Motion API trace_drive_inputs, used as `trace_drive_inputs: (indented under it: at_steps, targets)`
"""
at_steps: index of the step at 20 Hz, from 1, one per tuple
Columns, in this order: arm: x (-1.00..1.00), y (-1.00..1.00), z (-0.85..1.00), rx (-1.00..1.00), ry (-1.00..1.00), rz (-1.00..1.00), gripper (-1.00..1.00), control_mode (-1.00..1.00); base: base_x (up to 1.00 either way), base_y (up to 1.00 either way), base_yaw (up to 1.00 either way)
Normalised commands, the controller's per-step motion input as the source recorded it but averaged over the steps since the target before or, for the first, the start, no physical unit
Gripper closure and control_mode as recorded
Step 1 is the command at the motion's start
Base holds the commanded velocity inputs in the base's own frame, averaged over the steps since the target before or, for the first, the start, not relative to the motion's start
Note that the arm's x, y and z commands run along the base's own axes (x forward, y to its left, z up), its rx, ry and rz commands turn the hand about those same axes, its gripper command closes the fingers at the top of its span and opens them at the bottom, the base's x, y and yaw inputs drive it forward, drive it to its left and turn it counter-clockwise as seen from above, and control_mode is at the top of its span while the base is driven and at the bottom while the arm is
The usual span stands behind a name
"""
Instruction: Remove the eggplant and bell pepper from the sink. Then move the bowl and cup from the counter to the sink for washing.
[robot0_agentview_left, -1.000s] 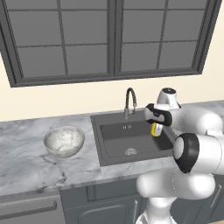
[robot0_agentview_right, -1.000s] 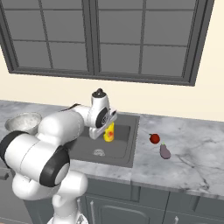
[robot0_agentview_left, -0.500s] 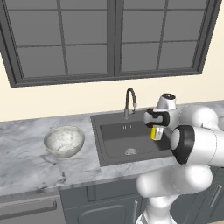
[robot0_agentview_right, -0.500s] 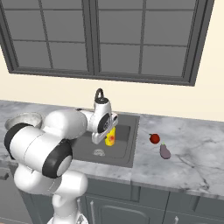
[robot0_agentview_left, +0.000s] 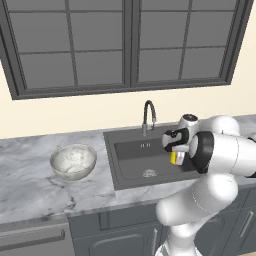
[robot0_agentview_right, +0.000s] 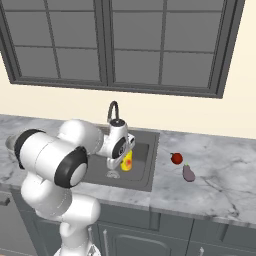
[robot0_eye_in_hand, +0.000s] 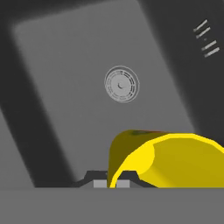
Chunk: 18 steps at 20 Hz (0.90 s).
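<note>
A: While the gripper (robot0_agentview_left: 176, 151) hangs over the sink (robot0_agentview_left: 131, 161), what is nearest the hand?

B: The cup (robot0_eye_in_hand: 168, 159), right at the fingertips, its open mouth turned toward the camera. The fingers are pinched on its wall, and from the left base side it sits low over the right part of the basin.

A: How would you expect it to handle?

B: Light and stiff, I'd judge, with a smooth wall that could slip. A hold across the rim or the wall, as now, looks sound; it seems unlikely to break if set down gently.

A: And beyond it?

B: The round drain (robot0_eye_in_hand: 121, 84) on the basin floor, then the faucet (robot0_agentview_left: 149, 116) at the back edge.

A: Count things for me.

B: One cup. One bowl (robot0_agentview_left: 73, 161) on the counter (robot0_agentview_left: 30, 175) left of the sink, well apart. One bell pepper (robot0_agentview_right: 176, 158) and one eggplant (robot0_agentview_right: 188, 173), near each other on the counter right of the sink.
</note>
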Motion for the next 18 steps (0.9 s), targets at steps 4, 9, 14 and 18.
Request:
trace_drive_inputs:
  at_steps: [4,9,14,18]
  targets:
    - [0.22,-0.04,-0.29,0.00,0.00,0.00,1.00,-1.00,0.00,0.00,0.00]
    - [0.33,-0.05,-0.26,0.00,0.00,0.00,1.00,-1.00,0.00,0.00,0.00]
    - [0.30,-0.09,-0.23,0.00,0.00,0.00,1.00,-1.00,0.00,0.00,0.00]
    - [0.24,-0.11,-0.21,0.00,0.00,0.01,1.00,-1.00,0.00,0.00,0.00]
